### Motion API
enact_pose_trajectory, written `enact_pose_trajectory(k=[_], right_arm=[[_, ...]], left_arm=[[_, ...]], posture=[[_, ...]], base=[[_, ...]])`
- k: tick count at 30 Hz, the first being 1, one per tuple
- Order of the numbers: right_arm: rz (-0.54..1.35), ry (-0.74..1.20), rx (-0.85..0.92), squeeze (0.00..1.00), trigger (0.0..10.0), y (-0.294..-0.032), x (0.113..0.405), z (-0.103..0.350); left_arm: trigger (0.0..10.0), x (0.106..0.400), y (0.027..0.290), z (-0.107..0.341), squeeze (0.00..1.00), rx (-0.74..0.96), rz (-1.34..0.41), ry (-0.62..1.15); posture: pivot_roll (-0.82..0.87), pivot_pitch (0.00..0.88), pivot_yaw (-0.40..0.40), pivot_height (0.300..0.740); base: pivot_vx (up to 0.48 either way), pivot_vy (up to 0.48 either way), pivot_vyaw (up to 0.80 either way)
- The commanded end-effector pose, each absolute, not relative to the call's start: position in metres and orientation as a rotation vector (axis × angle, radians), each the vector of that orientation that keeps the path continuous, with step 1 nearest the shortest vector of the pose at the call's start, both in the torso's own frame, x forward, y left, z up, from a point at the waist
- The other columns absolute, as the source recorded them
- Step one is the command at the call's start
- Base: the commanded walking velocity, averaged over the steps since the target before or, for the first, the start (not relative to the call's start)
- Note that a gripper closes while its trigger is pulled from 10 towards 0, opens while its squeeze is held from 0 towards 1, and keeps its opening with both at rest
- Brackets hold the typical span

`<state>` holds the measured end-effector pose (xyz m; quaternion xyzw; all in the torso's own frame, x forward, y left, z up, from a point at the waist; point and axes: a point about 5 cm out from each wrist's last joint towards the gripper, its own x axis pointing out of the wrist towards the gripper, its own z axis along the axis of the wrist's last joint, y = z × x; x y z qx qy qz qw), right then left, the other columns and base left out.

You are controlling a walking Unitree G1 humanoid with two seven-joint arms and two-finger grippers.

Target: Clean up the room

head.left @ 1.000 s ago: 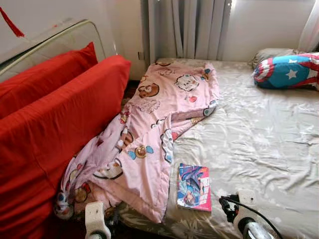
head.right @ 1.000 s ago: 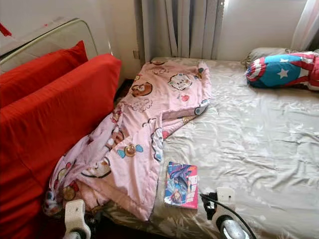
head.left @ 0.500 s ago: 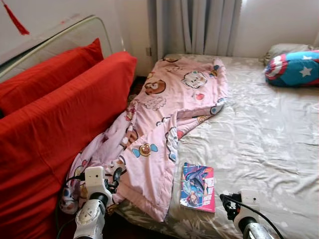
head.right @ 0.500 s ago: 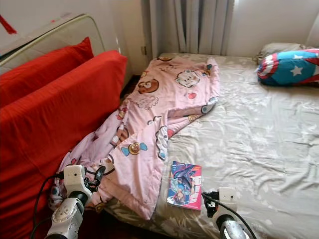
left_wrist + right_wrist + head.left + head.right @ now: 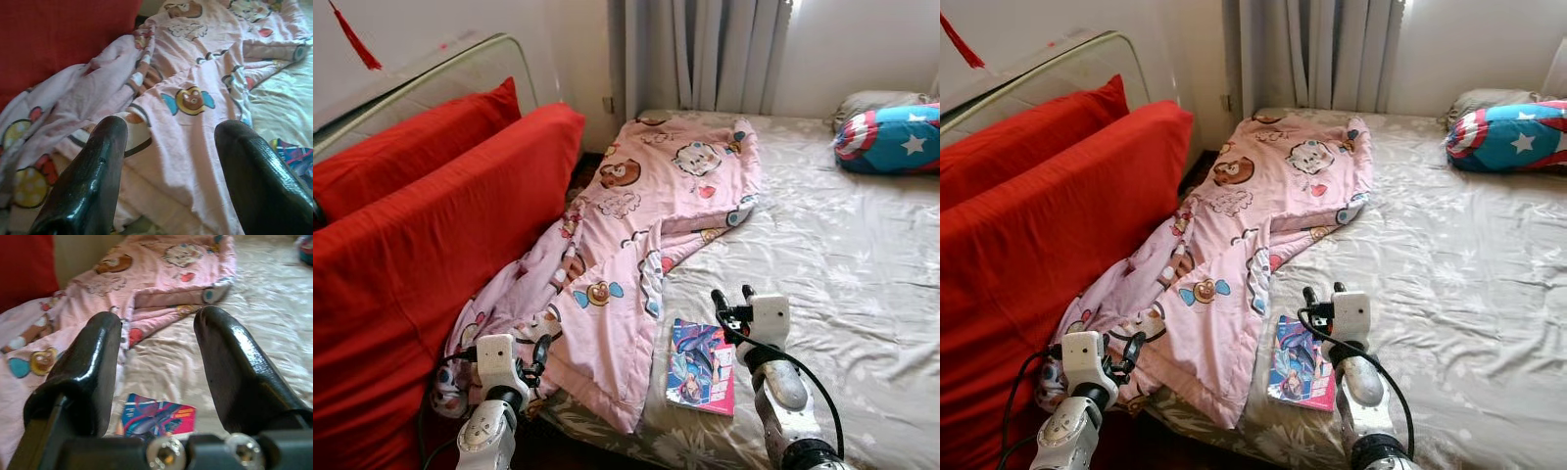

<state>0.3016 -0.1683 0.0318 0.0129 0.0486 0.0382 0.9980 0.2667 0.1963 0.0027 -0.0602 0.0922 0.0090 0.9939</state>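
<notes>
Right gripper (image 5: pixel 732 298), fingers apart, hovers high above the book (image 5: pixel 701 366) on the bed (image 5: pixel 842 255). Left gripper (image 5: pixel 541 348), open, near the pink blanket (image 5: pixel 636 225) edge.

The bed (image 5: pixel 842 245) is viewed from above by both eyes; quilt (image 5: pixel 195 73) and book (image 5: pixel 156 415) are viewed closely by the wrists.

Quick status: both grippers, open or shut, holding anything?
Left gripper: open, empty, over the pink blanket.
Right gripper: open, empty, above the book on the bed.
</notes>
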Motion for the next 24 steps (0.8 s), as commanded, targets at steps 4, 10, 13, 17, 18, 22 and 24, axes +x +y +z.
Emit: enact_pose_trajectory(k=[4,10,13,17,18,22,24], right_arm=[[0.050,0.187,0.010,0.00,10.0,-0.165,0.299,0.021],[0.054,0.163,0.019,0.00,10.0,-0.163,0.299,0.023],[0.047,0.170,0.017,0.00,10.0,-0.163,0.299,0.022],[0.031,0.201,0.011,0.00,10.0,-0.164,0.300,0.021],[0.025,0.210,0.013,0.00,10.0,-0.164,0.302,0.021],[0.026,0.191,0.017,0.00,10.0,-0.165,0.302,0.023],[0.026,0.177,0.023,0.00,10.0,-0.166,0.301,0.024]], left_arm=[[10.0,0.267,0.203,0.006,0.00,-0.127,0.051,0.161],[10.0,0.269,0.207,0.008,0.00,-0.123,0.061,0.156],[10.0,0.272,0.207,0.010,0.00,-0.122,0.062,0.151],[10.0,0.277,0.207,0.015,0.00,-0.120,0.055,0.137],[10.0,0.279,0.207,0.017,0.00,-0.117,0.050,0.132],[10.0,0.281,0.207,0.018,0.00,-0.114,0.050,0.126],[10.0,0.281,0.208,0.019,0.00,-0.113,0.054,0.123]], posture=[[-0.06,0.000,0.034,0.725],[-0.06,0.000,0.042,0.705],[-0.06,0.000,0.049,0.705],[-0.06,0.000,0.053,0.705],[-0.06,0.000,0.055,0.700],[-0.06,0.000,0.057,0.680],[-0.06,0.000,0.057,0.680]], base=[[0.000,0.000,0.00],[0.000,0.000,0.00],[0.000,0.000,0.00],[0.000,0.000,0.00],[0.000,0.000,0.00],[0.000,0.000,0.00],[0.000,0.000,0.00]])
